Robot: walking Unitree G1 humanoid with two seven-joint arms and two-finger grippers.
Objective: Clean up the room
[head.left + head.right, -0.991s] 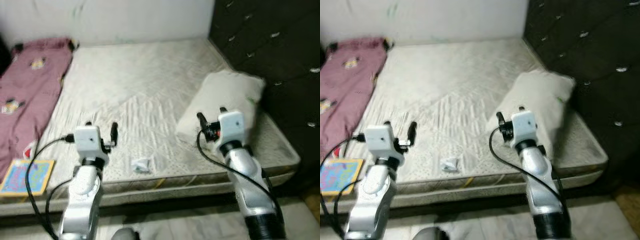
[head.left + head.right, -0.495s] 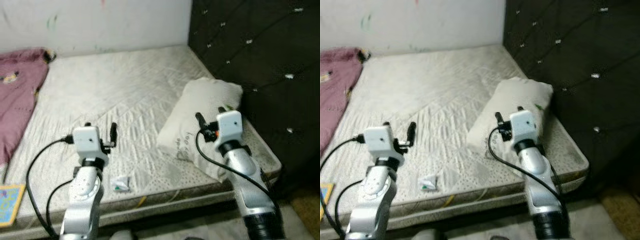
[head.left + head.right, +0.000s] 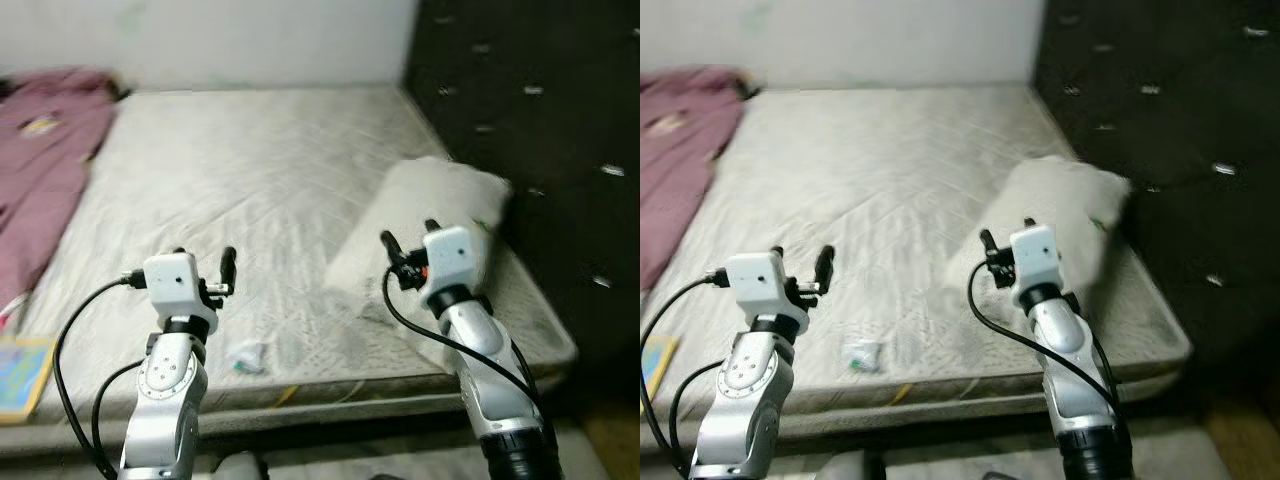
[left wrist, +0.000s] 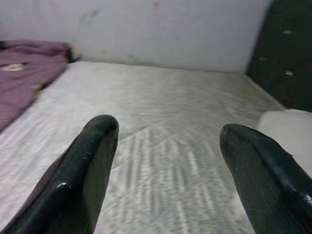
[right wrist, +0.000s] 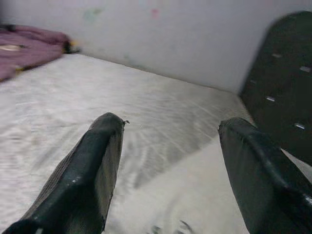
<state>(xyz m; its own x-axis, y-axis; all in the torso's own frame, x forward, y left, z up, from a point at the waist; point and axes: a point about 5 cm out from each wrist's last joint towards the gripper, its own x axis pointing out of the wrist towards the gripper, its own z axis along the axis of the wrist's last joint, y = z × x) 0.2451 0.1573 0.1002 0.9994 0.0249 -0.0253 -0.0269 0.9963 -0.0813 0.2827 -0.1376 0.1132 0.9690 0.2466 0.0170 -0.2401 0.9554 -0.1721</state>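
Both fingers (image 4: 92, 165) spread wide, empty.

I couldn't identify the small crumpled wrapper (image 3: 246, 355) near the mattress's (image 3: 270, 190) front edge; it was too blurred. The maroon blanket (image 3: 45, 170) and the colourful book (image 3: 22, 362) were cut off at the frame's left. My right arm hid part of the pillow (image 3: 430, 215).

Mattress (image 3: 270, 170) (bare): pillow (image 3: 440, 215), wrapper (image 3: 245, 356), blanket (image 3: 40, 180).
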